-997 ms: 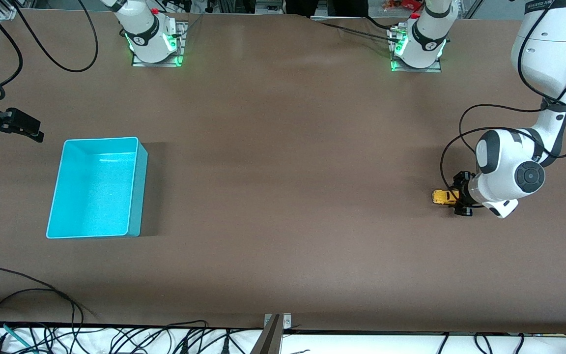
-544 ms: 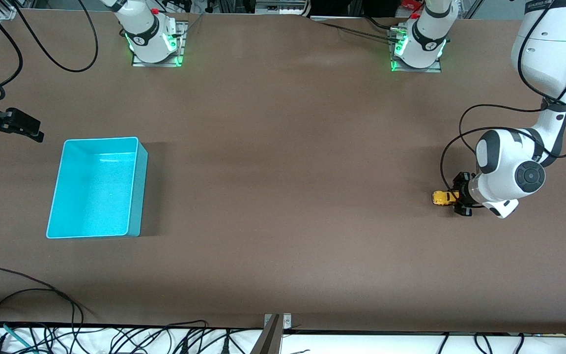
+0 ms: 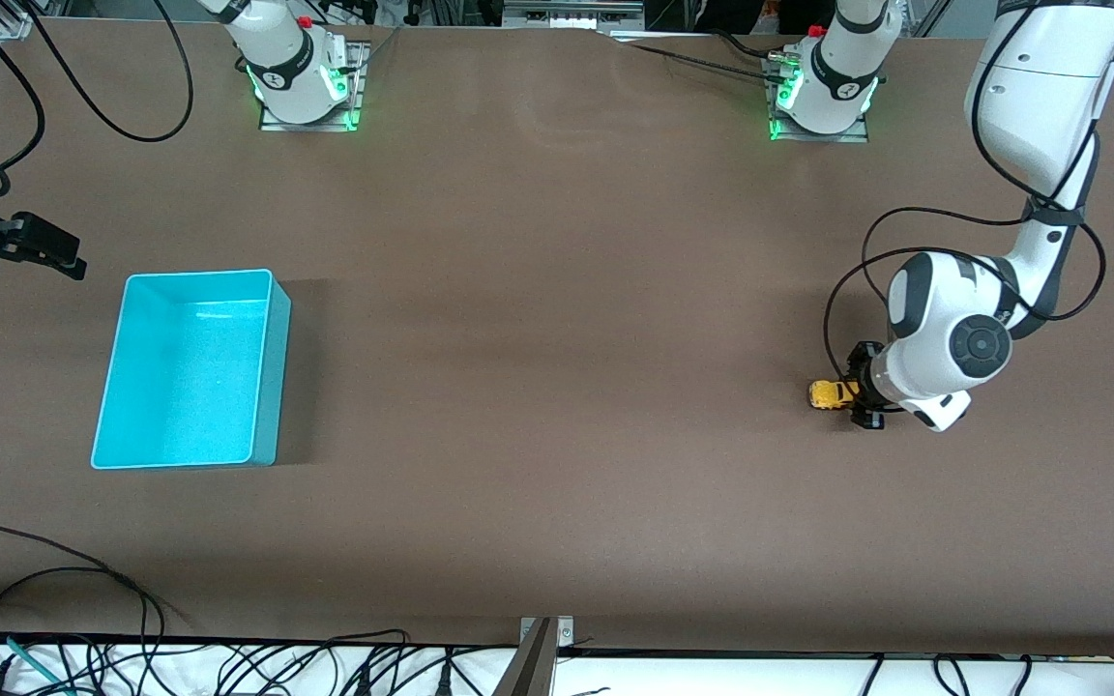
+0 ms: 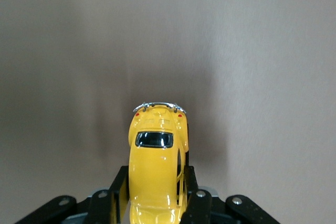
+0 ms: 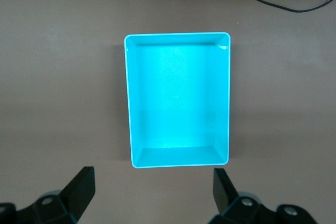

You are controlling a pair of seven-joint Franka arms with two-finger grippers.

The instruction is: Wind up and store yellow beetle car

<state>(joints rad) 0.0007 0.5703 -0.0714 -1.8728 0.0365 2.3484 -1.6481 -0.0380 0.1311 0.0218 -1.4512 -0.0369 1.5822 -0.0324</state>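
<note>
The yellow beetle car (image 3: pixel 831 394) is low over the brown table at the left arm's end. My left gripper (image 3: pixel 857 396) is shut on its sides. In the left wrist view the car (image 4: pixel 157 150) sits between the black fingers (image 4: pixel 193 198), roof and dark window toward the camera. I cannot tell if its wheels touch the table. The turquoise bin (image 3: pixel 277 367) stands empty at the right arm's end. My right gripper (image 3: pixel 44 253) hangs open and empty beside the bin, and the right wrist view shows the bin (image 5: pixel 127 103) from above, ahead of the fingers (image 5: pixel 79 190).
The two arm bases (image 3: pixel 301 82) (image 3: pixel 823 87) stand along the table edge farthest from the front camera. Cables (image 3: pixel 54 580) lie at the nearest edge by the right arm's end. Wide bare tabletop (image 3: pixel 557 338) lies between the car and the bin.
My left gripper has slid the car along the table a short way toward the bin's end. The right arm and the bin have not moved.
</note>
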